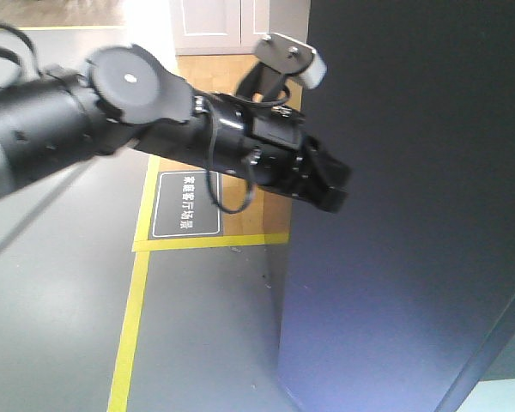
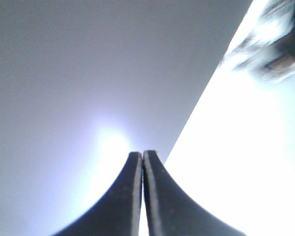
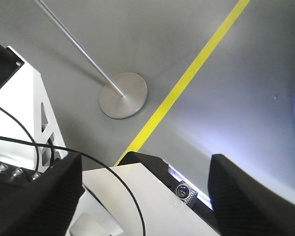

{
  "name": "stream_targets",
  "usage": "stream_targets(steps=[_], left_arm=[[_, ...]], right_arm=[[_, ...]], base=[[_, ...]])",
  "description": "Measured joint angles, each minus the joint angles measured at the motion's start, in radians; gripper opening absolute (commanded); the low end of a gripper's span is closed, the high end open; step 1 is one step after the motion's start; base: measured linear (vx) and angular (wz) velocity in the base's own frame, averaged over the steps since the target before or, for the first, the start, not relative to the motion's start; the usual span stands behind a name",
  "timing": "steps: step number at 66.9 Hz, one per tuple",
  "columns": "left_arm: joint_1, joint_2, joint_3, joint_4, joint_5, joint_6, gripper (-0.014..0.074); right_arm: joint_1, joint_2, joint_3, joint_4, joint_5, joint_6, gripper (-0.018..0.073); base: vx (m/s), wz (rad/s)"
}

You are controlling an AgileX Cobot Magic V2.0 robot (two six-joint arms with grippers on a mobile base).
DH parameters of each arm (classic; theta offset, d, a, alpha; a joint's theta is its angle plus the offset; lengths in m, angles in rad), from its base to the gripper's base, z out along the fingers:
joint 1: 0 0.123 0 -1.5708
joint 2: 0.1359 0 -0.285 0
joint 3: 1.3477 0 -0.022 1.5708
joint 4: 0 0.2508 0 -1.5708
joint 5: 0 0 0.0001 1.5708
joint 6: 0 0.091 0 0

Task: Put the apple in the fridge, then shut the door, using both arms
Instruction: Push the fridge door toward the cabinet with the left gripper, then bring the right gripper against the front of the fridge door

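Hovering at the door (image 1: 412, 172), left gripper (image 2: 142, 154) jaws pressed together, nothing between; contact unclear; right gripper (image 3: 145, 164) spread wide over floor (image 3: 196, 113); past door edge all glare.

Matt, smooth door (image 1: 395, 215) (faint sheen); glossy floor (image 1: 51, 326).

door (image 1: 412, 215) cropped top, right — blurred shape (image 2: 270, 44) past its edge unreadable

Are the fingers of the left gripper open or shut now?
Shut. In the left wrist view the two black fingers of the left gripper lie flat against each other, with nothing between them.
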Motion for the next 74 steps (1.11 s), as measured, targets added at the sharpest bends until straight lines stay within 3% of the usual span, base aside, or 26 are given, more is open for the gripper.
stream_targets(steps=[5, 10, 32, 41, 60, 74], left_arm=[[0.000, -0.058, 0.031, 0.157, 0.022, -0.144, -0.0006], [0.000, -0.122, 0.106, 0.289, 0.023, -0.235, -0.0006], [0.000, -0.418, 0.417, 0.640, -0.039, -0.501, -0.0006], [0.000, -0.519, 0.495, 0.734, -0.039, -0.591, -0.0006], [0.000, -0.678, 0.643, 0.764, -0.036, -0.669, -0.0006], [0.000, -0.756, 0.709, 0.912, -0.028, -0.808, -0.0006]], right_arm=[[0.000, 0.000, 0.000, 0.000, 0.000, 0.000, 0.0514], [0.000, 0.000, 0.000, 0.000, 0.000, 0.000, 0.0514], [0.000, 0.000, 0.000, 0.000, 0.000, 0.000, 0.0514], [0.000, 0.000, 0.000, 0.000, 0.000, 0.000, 0.0514], [0.000, 0.000, 0.000, -0.001, -0.001, 0.000, 0.0510], [0.000, 0.000, 0.000, 0.006, -0.002, 0.003, 0.0504]], base=[[0.00, 0.00], [0.00, 0.00], [0.00, 0.00], [0.00, 0.00], [0.00, 0.00], [0.00, 0.00]])
